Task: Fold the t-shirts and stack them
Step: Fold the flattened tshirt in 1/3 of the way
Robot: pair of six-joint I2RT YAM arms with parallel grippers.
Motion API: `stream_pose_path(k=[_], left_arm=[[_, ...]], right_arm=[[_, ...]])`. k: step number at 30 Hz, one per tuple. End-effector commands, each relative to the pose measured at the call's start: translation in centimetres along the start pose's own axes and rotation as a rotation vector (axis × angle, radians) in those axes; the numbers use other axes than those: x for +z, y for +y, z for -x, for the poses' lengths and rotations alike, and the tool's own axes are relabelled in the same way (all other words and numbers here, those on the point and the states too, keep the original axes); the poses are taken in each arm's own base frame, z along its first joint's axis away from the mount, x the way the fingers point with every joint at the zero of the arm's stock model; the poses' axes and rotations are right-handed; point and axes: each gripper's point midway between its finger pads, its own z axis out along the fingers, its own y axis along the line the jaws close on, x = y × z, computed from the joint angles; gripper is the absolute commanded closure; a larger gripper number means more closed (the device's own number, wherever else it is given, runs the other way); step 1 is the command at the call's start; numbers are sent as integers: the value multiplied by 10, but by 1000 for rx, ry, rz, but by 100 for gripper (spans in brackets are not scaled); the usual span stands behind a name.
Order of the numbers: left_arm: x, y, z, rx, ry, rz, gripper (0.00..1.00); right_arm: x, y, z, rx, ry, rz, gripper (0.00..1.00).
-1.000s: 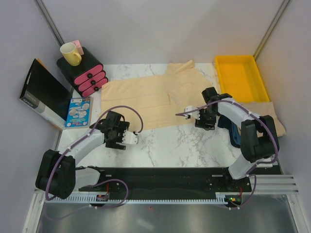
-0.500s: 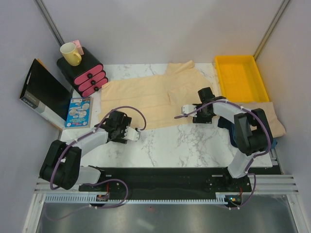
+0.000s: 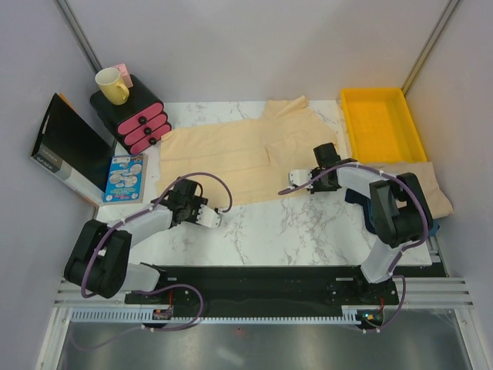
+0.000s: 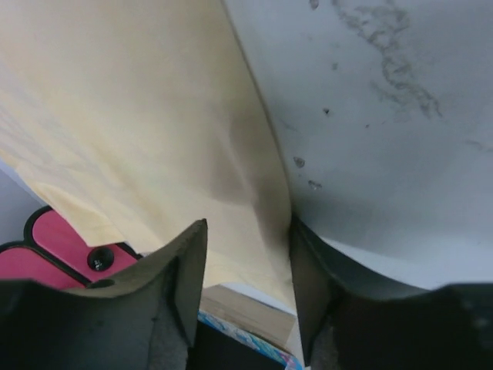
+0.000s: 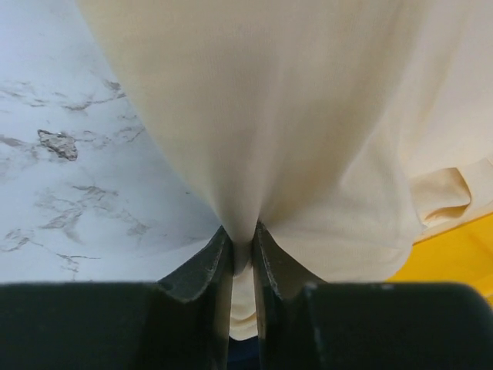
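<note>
At opposite ends of the near hem of the t-shirt, the right gripper pinched cloth while the left gripper straddled it, jaws apart.

A pale cream t-shirt is laid out flat across the far half of the marble tabletop, with one sleeve pointing toward the far side. At the right, its near hem is pinched into a gathered fold by the right claw. At the left, the hem lies between the parted fingers of the left claw. A beige-tan t-shirt is located at the right edge of the tabletop, partly hidden.
</note>
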Motion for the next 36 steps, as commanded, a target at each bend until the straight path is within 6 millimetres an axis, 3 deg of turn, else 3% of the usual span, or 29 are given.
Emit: stream_pose_path(k=[1, 3, 4, 5, 8, 14, 23, 27, 32, 34, 35, 36], left_arm=[[10, -39, 8, 34, -43, -128, 55], [11, -44, 7, 28, -42, -142, 63], [10, -45, 7, 27, -39, -145, 77], [9, -49, 7, 28, -39, -157, 85], [1, -56, 7, 23, -50, -189, 98], [-28, -67, 12, 48, -96, -225, 98], [-65, -112, 15, 123, -157, -342, 98], [-73, -133, 17, 154, -184, -391, 98], [-81, -147, 20, 175, -216, -428, 98], [-82, -150, 21, 178, -223, -438, 93], [-84, -147, 22, 171, -228, -424, 83], [-85, -144, 25, 158, -243, -415, 57]], right_arm=[[-1, 37, -2, 4, -13, 114, 78], [-7, 39, -2, 9, -19, 120, 78], [-12, 40, -2, 8, -19, 118, 79], [-15, 41, -1, 8, -20, 122, 79], [-27, 46, 7, 26, -54, 155, 80], [-54, 73, 24, 15, -101, 264, 83], [-95, 128, 48, -15, -148, 458, 85], [-109, 155, 49, -46, -143, 509, 85], [-113, 188, 36, -72, -99, 562, 85], [-116, 201, 31, -84, -88, 590, 69], [-118, 204, 30, -86, -84, 599, 58], [-121, 207, 29, -89, -83, 604, 41]])
